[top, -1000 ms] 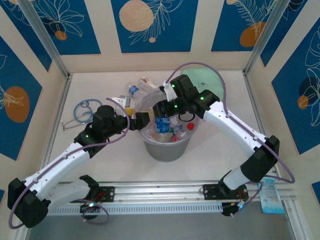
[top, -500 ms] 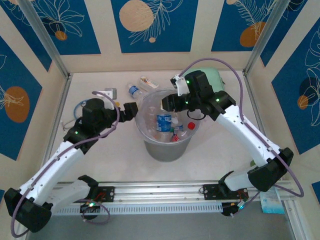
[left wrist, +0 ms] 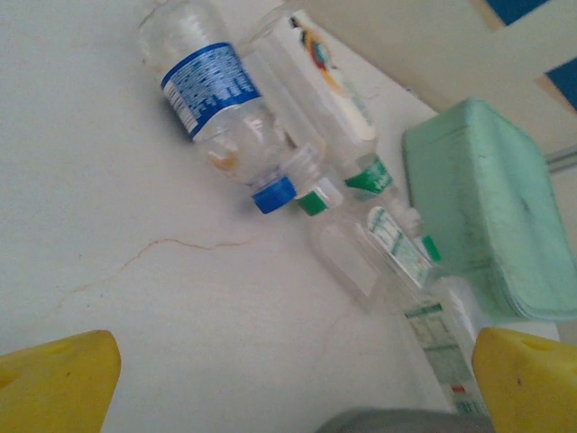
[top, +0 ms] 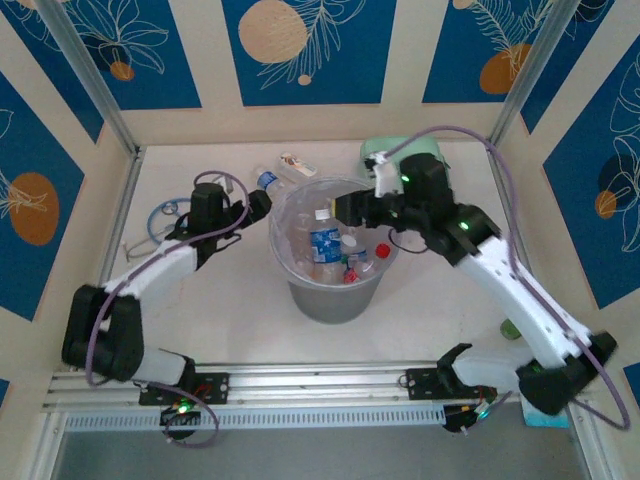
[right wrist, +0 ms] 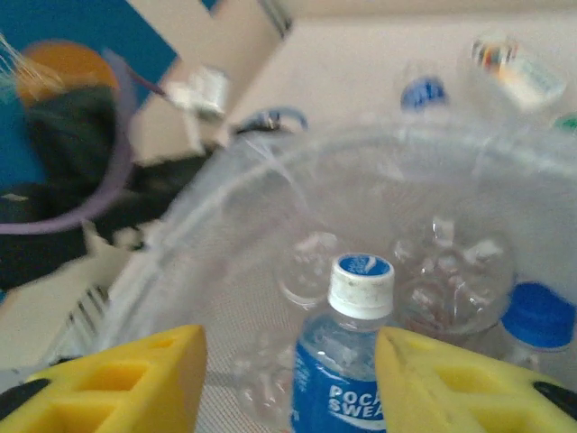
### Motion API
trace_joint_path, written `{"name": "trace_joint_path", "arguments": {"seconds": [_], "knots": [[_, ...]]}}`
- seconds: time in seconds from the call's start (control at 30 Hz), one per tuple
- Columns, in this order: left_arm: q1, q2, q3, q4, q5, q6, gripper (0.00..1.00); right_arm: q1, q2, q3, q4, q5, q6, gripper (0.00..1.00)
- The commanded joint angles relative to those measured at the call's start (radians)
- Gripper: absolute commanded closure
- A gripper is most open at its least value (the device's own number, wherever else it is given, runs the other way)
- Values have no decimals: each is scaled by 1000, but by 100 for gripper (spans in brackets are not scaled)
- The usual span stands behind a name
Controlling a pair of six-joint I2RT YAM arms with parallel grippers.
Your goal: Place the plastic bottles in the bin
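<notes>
The grey bin (top: 332, 292), lined with a clear bag, stands mid-table and holds several plastic bottles. A blue-labelled bottle (right wrist: 347, 361) stands upright in it, between the yellow fingers (right wrist: 126, 379) of my right gripper (right wrist: 287, 383). That gripper is open, with a gap on its left side, and hovers at the bin's far-right rim (top: 347, 208). Behind the bin lie a blue-labelled bottle (left wrist: 212, 86), a white-labelled one (left wrist: 325, 77) and a green-capped one (left wrist: 379, 244). My left gripper (top: 255, 205) is wide open and empty just short of them (left wrist: 293, 383).
A mint-green pouch (top: 385, 150) lies behind the bin, close to the loose bottles (left wrist: 487, 207). A blue looped tube (top: 160, 215) sits at the far left beside the left arm. A small green object (top: 510, 328) lies at the right.
The right gripper has risen a little over the bin, and the blue-labelled bottle still stands in it. The left arm swung away from the bin toward the bottles behind it.
</notes>
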Motion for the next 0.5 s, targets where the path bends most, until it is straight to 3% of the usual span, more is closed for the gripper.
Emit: {"name": "trace_joint_path", "arguments": {"seconds": [0.0,0.17,0.3,0.47], "knots": [[5,129,98,80,-19,-61,0,-17,-142,-120,76,152,23,43],[4,348,233,139,4,-154,0,-91,-317,-265,46,246,68,43],[-1,481,298,219,-28,-234,0,-179,-390,-332,14,192,91,43],[-10,613,424,176,-23,-253,0,-248,-405,-372,-1,130,81,44]]}}
